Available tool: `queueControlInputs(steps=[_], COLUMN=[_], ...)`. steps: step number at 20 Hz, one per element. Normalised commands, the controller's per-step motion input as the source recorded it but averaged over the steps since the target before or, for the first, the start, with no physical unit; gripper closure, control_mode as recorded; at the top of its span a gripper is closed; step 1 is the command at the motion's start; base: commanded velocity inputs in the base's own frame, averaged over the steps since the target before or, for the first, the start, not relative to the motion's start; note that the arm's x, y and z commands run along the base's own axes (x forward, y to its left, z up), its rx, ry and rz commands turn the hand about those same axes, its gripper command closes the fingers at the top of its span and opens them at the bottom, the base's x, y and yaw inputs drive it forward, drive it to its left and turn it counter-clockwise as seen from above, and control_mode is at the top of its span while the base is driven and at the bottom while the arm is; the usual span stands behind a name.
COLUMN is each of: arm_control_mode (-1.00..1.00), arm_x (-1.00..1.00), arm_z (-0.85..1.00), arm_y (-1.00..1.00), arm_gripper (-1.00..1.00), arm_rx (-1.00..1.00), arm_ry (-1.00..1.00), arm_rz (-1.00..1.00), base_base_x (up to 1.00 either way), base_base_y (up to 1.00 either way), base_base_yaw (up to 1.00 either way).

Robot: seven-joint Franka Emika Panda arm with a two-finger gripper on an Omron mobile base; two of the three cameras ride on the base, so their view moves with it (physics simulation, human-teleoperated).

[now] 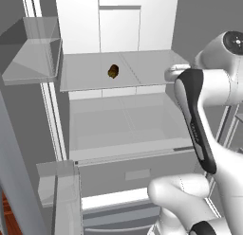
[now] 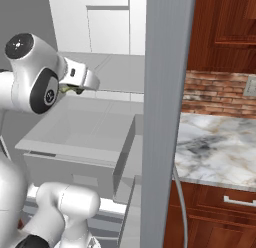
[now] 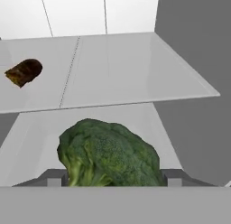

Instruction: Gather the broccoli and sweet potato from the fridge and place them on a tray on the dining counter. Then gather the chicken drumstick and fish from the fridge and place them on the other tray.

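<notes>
Broccoli (image 3: pixel 110 155) between end effector (image 3: pixel 110 180) fingers, clear of shelf edge (image 3: pixel 108 105)

Fridge open; sweet potato (image 1: pixel 113 71) sits on the glass shelf (image 1: pixel 142 68), left of centre, around the middle from front to back. Below the shelf, a drawer (image 1: pixel 123 130) is pulled out toward the robot. Broccoli (image 3: pixel 108 155) is between the fingers (image 3: pixel 54 179), in front of and below the shelf edge, to the right of the potato in hand view. Door bins (image 1: pixel 31 54) hang left of the shelf. Right of the fridge wall (image 2: pixel 165 117): a surface (image 2: pixel 215 152) w/ cabinets above & below.
</notes>
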Motion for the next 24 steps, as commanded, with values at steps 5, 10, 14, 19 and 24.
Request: queueControlInputs(steps=[5,10,14,19,24], arm_control_mode=[-1.0,-1.0,-1.0,-1.0,-1.0], arm_x=[-0.35,-0.37,-0.32,-0.2,-0.23], arm_z=[0.0,-0.01,-0.08,-0.11,-0.04], arm_y=[0.07,0.14,0.09,0.03,0.04], arm_gripper=[1.0,1.0,1.0,1.0,1.0], arm_rx=[0.0,0.0,0.0,0.0,0.0], arm_ry=[-0.02,-0.1,-0.16,-0.12,-0.08], arm_rz=[0.01,0.0,0.0,0.01,0.02], base_base_x=[0.0,0.0,0.0,0.0,0.0], base_base_y=[0.0,0.0,0.0,0.0,0.0], base_base_yaw=[0.0,0.0,0.0,0.0,0.0])
